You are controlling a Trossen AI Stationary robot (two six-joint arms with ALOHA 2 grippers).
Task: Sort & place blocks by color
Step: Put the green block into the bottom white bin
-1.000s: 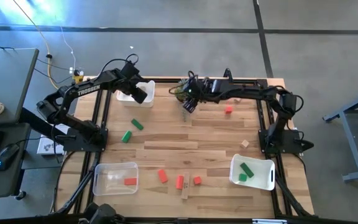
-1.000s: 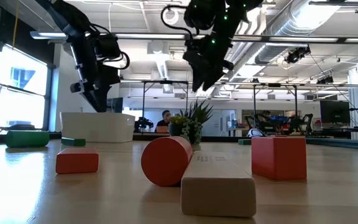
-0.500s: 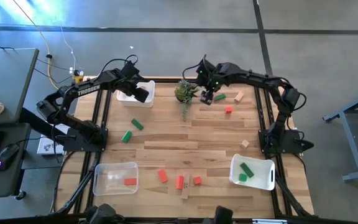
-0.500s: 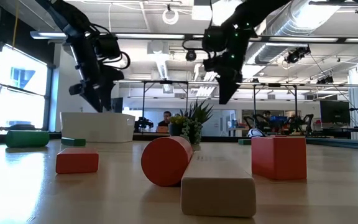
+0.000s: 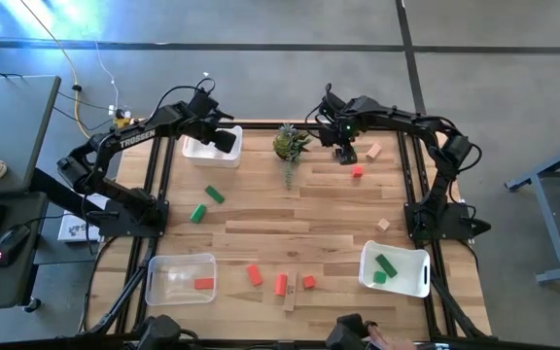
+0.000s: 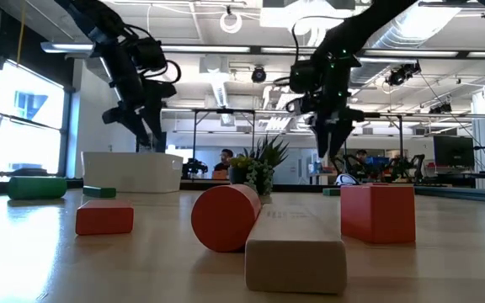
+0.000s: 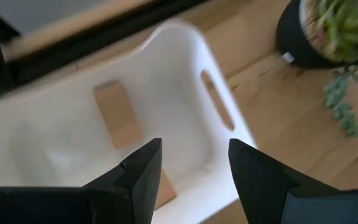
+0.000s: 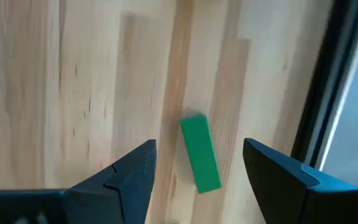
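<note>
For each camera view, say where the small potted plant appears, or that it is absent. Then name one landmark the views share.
High view: potted plant at the table's far edge, between the arms.
Low view: mid-picture, behind the red cylinder.
Left wrist view: upper right corner.
Right wrist view: not in it.
Shared landmark: the white bin beside it.

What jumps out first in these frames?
Both arms are stretched to the table's far edge. The left gripper hangs open over the white bin at the far left, where tan blocks lie. The right gripper is open above a green block near the far right edge, beside the potted plant. Nearer the front, red blocks lie loose between a clear bin and a white bin holding green blocks.
</note>
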